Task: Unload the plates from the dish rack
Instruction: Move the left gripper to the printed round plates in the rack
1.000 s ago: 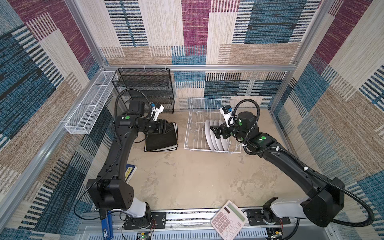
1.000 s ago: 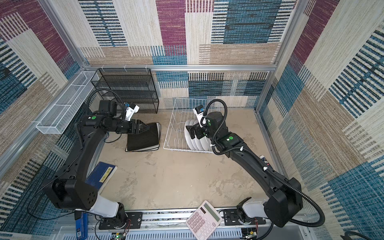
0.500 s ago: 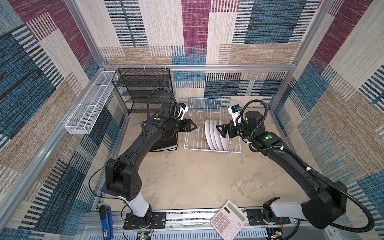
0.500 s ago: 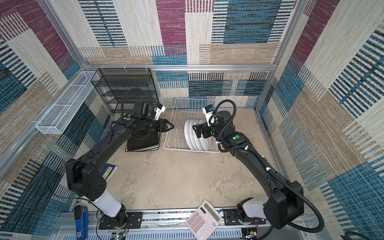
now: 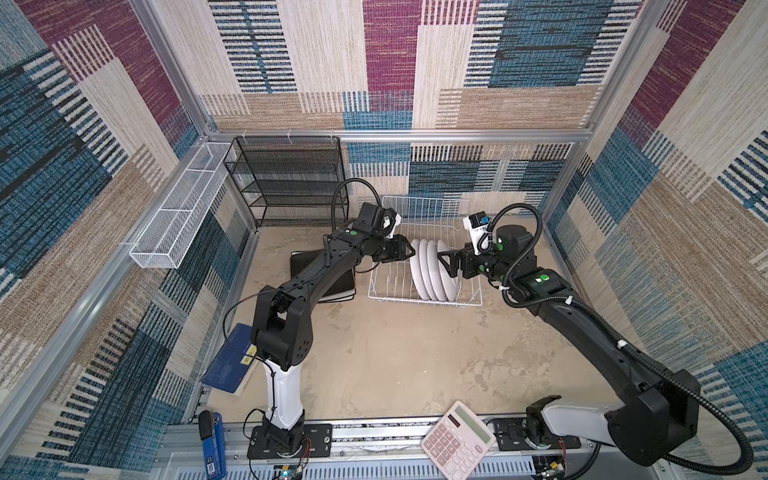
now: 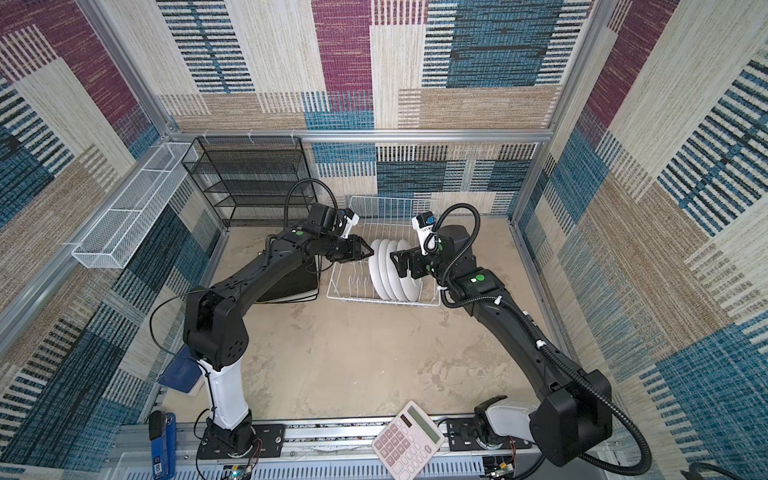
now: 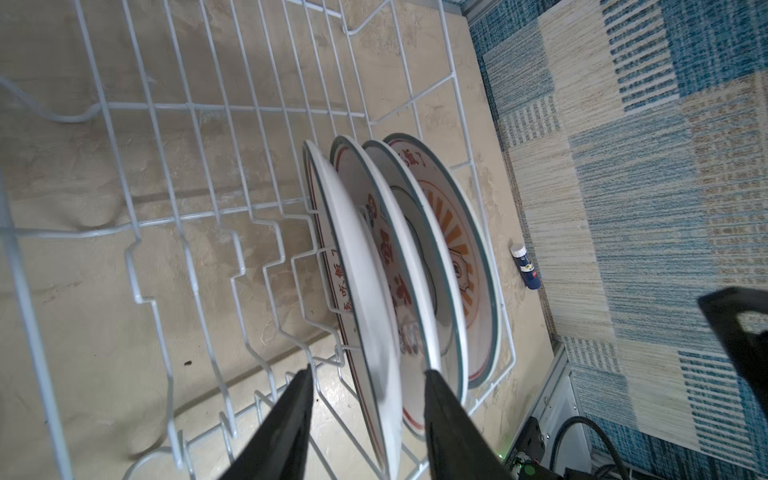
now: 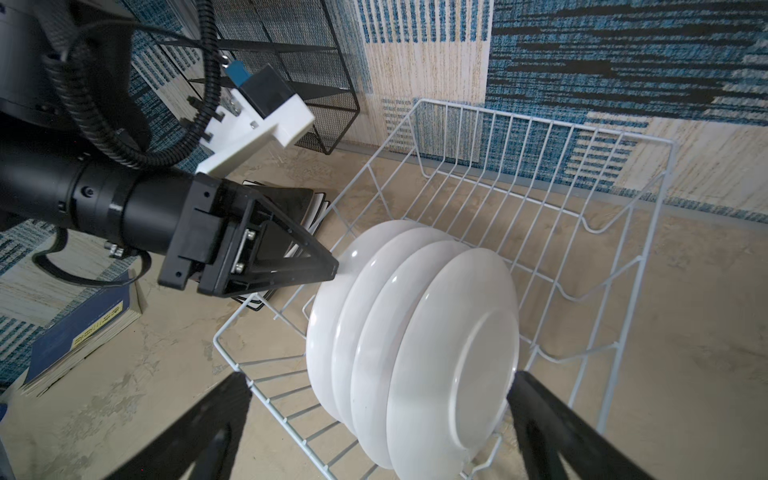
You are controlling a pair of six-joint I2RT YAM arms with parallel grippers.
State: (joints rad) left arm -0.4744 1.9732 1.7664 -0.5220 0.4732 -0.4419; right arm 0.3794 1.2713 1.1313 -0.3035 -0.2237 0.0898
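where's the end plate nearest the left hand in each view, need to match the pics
Top view: the end plate is leftmost in the white row, mid-frame, at the left hand.
Top view: again leftmost in the row.
Left wrist: the nearest plate, straddled by the hand.
Right wrist: the farthest plate, at the left hand's tip.
Shared landmark: the dish rack holding the row.

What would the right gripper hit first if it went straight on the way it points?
Likely the white back of the nearest round white plate standing in the white wire dish rack; the open right gripper faces it closely, though the exact gap is unclear.
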